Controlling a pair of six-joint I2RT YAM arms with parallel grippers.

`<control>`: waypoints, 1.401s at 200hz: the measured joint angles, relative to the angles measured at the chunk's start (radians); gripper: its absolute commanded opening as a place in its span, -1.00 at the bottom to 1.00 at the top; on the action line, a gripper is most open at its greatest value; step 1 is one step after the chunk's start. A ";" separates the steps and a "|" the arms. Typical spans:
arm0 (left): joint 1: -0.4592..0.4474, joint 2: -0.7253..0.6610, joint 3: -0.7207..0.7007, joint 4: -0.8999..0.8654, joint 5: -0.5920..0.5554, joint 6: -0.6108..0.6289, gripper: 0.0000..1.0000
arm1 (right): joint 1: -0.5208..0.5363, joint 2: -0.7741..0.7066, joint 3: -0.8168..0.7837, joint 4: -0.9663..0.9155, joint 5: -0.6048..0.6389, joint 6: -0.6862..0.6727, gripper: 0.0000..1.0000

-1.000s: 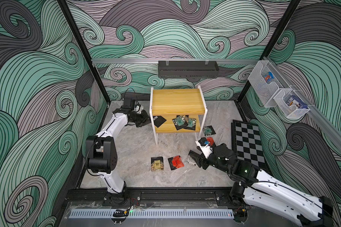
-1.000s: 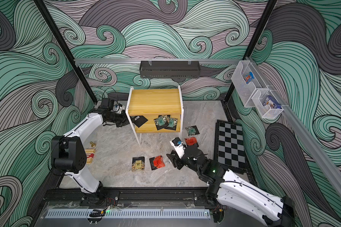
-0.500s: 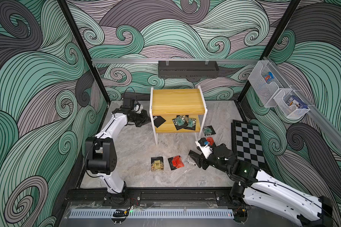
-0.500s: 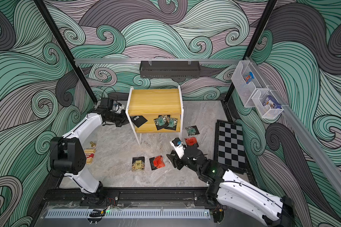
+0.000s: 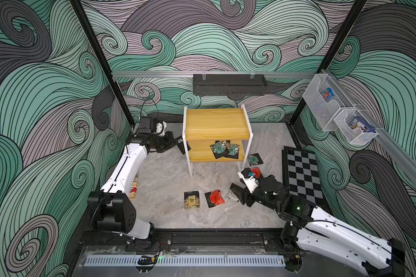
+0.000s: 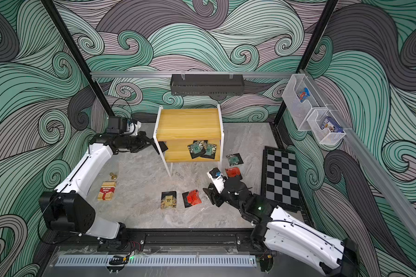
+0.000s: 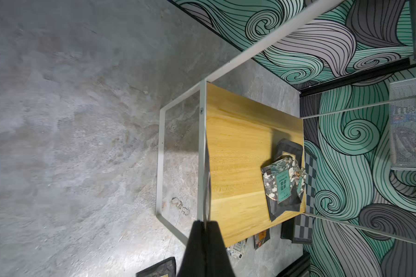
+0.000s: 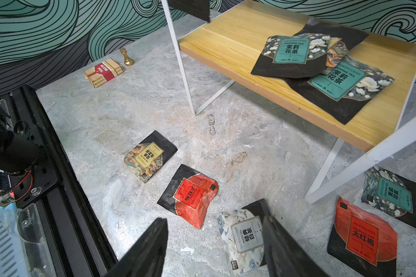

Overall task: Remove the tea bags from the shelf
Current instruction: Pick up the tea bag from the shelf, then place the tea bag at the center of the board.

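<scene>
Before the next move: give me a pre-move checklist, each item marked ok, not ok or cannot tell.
1. Left gripper shut on a tea bag: ok. It pinches the held tea bag, black side showing, at the shelf's side.
2. Held tea bag clear of the white leg: cannot tell. The two overlap in both top views.
3. Right gripper free: ok. Its jaws stand apart over the white tea bag on the table and hold nothing.
4. Lower board cleared: not ok. A pile of teal tea bags lies on it.
5. Top board cleared: ok.
</scene>
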 measured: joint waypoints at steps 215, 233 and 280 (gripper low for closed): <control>-0.108 -0.110 -0.198 -0.574 -0.543 -0.023 -1.00 | -0.006 0.009 0.000 0.020 -0.022 -0.018 0.33; -0.152 -0.057 -0.198 -0.588 -0.571 -0.043 -1.00 | -0.008 0.004 0.000 0.020 -0.021 -0.018 0.33; -0.248 0.060 -0.230 -0.586 -0.594 -0.107 -1.00 | -0.011 -0.021 0.000 0.026 -0.010 -0.018 0.35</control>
